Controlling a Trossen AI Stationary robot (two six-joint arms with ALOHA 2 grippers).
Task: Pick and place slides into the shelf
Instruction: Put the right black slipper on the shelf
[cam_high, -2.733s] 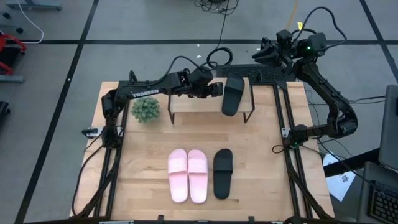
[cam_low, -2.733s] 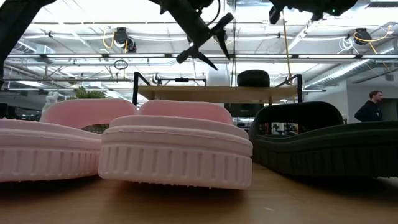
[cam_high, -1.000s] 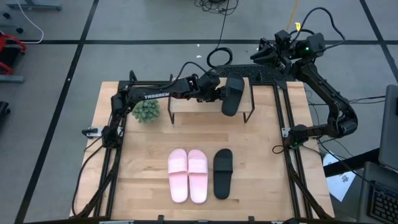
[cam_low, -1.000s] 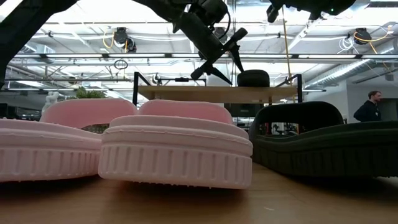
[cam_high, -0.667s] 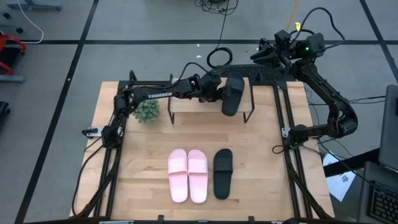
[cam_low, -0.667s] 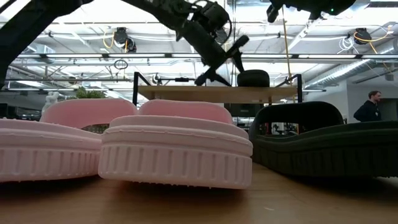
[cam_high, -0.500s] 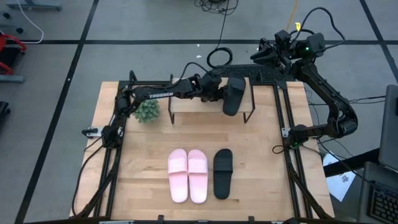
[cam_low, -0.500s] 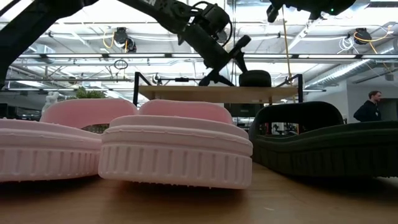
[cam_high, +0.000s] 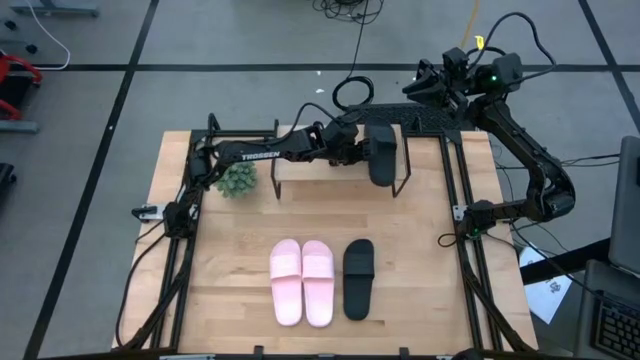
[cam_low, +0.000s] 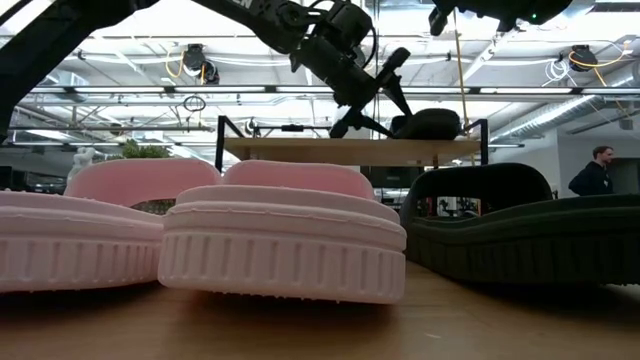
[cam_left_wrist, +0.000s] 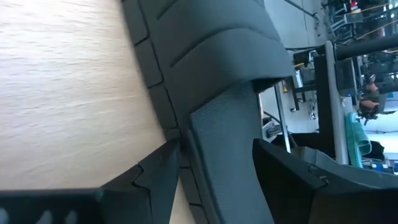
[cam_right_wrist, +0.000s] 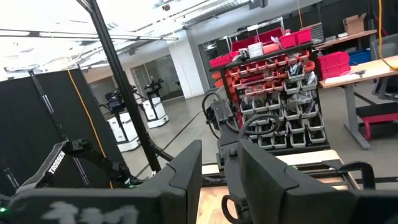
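- Left end effector (cam_high: 358, 150) is over the shelf (cam_high: 300, 162), fingers spread and straddling the black slide (cam_high: 381, 154) on top; in the wrist view one finger (cam_left_wrist: 158, 180) is against the sole edge and the other sits at the far edge of the footbed. I read it as nudging, not a firm grip.
- That slide lies at the shelf's right end, close to the end rail (cam_low: 484, 137). Risk: push further right and it overhangs or drops off the plank.
- Risk: if I lift out with a finger caught under the strap, the slide comes with it.
- Right end effector (cam_high: 428, 85) is parked beyond the surface's far edge, well apart from everything; fingers (cam_right_wrist: 186, 168) part-spread, holding nothing.
- Still on the surface (cam_high: 420, 270): pink pair (cam_high: 302, 282) touching side by side, second black slide (cam_high: 359, 278) just beside them. Tight spacing; grabbing one may shove its neighbour.
- Room: the shelf's left and middle are free for all three. The plant (cam_high: 237, 177) sits just off the shelf's left end, under the left arm, so low sweeps there could clip it.
- Open surface between shelf and slides gives a clean approach lane.
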